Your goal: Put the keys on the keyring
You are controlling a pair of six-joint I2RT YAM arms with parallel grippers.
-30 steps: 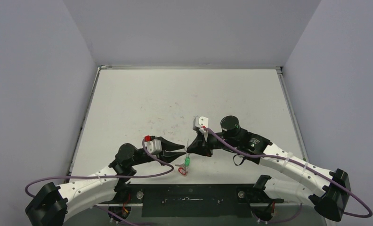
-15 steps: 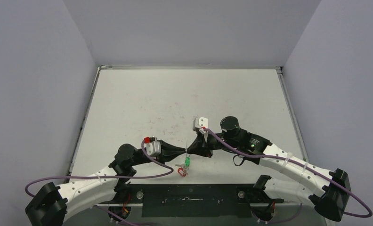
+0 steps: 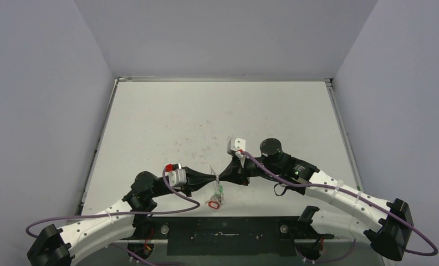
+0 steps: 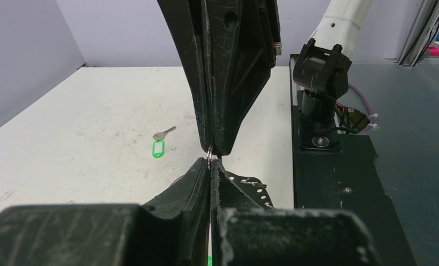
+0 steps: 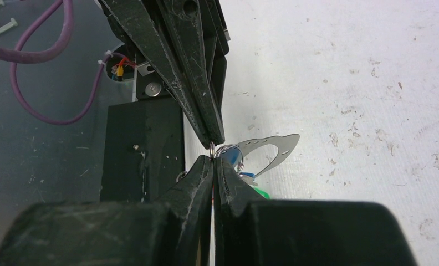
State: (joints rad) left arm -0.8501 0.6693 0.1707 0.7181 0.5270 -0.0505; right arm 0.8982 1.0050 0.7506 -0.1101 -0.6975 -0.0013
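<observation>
My left gripper point(image 3: 214, 177) and right gripper point(image 3: 221, 178) meet tip to tip above the near middle of the table. Both are shut on one small wire loop point(image 4: 210, 157), which also shows in the right wrist view as a small wire loop point(image 5: 212, 146). The keyring point(image 5: 274, 146), a perforated silver strip, curves away just behind the tips; a short stretch of this keyring point(image 4: 254, 187) shows beside my left fingers point(image 4: 198, 177). A blue tag point(image 5: 233, 154) hangs at it. A key with a green tag point(image 4: 159, 148) lies on the table. A red tag point(image 3: 213, 204) lies below the grippers.
The black base plate point(image 3: 228, 230) runs along the near edge right beside the grippers. The right arm's base post point(image 4: 321, 94) stands on it. Purple cables point(image 3: 167, 208) trail from both wrists. Grey walls enclose the white table point(image 3: 217, 116) on three sides.
My left gripper has closed its fingers onto the small loop at the right gripper's tips. The left arm has shifted a little to the left. The right arm has barely moved.
</observation>
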